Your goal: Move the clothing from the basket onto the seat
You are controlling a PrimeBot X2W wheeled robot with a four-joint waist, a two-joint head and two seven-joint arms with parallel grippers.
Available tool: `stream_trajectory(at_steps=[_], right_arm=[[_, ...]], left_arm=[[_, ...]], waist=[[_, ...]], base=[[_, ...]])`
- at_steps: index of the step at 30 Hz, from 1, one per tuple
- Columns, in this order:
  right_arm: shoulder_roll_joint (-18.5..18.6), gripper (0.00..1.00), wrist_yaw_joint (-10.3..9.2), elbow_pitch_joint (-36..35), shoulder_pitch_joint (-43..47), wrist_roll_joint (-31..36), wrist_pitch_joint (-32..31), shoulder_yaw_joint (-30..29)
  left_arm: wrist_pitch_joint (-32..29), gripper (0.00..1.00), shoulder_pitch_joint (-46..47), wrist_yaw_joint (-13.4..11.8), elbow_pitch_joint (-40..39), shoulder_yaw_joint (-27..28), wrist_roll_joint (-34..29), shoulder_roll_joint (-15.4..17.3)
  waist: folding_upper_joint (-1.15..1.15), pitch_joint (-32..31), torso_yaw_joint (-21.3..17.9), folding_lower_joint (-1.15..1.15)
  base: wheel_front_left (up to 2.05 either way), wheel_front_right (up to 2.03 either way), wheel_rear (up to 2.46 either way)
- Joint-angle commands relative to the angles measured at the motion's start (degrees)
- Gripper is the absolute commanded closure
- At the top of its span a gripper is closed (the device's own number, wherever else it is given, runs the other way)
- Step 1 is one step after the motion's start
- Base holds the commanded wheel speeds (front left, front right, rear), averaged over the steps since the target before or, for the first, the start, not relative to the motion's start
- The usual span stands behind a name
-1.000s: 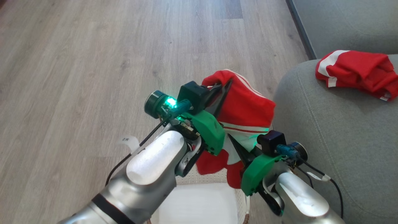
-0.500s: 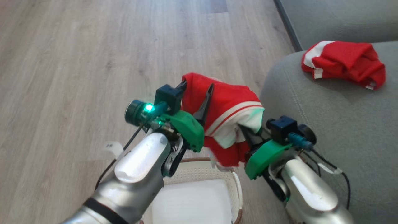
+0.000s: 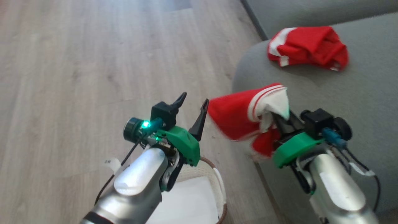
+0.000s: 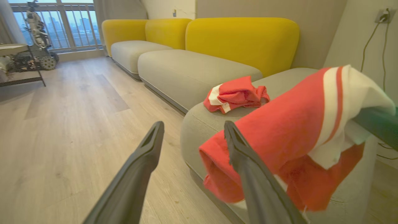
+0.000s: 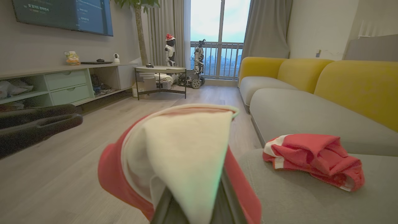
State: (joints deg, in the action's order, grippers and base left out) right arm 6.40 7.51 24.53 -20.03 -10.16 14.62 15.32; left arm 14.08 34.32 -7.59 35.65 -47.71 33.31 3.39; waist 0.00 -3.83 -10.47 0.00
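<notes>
Head view: pinches the clothing [image 3: 236,119] in the right gripper [image 3: 279,119] at the rounded edge of the seat [image 3: 326,90]; holds the left gripper [image 3: 195,98] spread, empty, just left of the clothing, with the basket [image 3: 217,174] under the wrist. Left wrist view: shows the clothing [image 4: 289,124] beside the right-hand finger [image 4: 248,168]. Right wrist view: shows the clothing [image 5: 183,149] draped over the clamped fingers, with the seat [image 5: 295,193] ahead-right.

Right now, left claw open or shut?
Open. The left claw has its fingers spread, with bare floor showing between them; the garment sits outside that gap.
</notes>
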Motion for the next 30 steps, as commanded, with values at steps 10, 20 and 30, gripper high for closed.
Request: stream_trajectory(at_steps=[10, 20, 30], right_arm=[[1.96, 1.00, -0.02, -5.85, 1.00, 2.83, -0.33, -4.81], [3.06, 1.00, -0.02, -8.95, 1.60, 3.10, -1.93, -6.78], [5.54, 1.00, -0.02, -5.31, -6.96, 0.91, -3.27, -4.25]], left_arm=[[0.86, 0.00, 0.02, 0.33, -2.18, 1.61, -0.92, 0.63], [0.90, 0.00, 0.55, 0.99, -1.80, 1.06, -1.68, 0.22], [0.91, 0.00, 2.06, 0.88, -1.67, 0.81, -2.33, 0.30]], waist=[[0.00, 2.01, -9.93, 0.00], [0.00, 4.55, -15.71, 0.00], [0.00, 8.72, -14.82, 0.00]], base=[[0.00, 0.00, 0.00], [0.00, 0.00, 0.00], [0.00, 0.00, 0.00]])
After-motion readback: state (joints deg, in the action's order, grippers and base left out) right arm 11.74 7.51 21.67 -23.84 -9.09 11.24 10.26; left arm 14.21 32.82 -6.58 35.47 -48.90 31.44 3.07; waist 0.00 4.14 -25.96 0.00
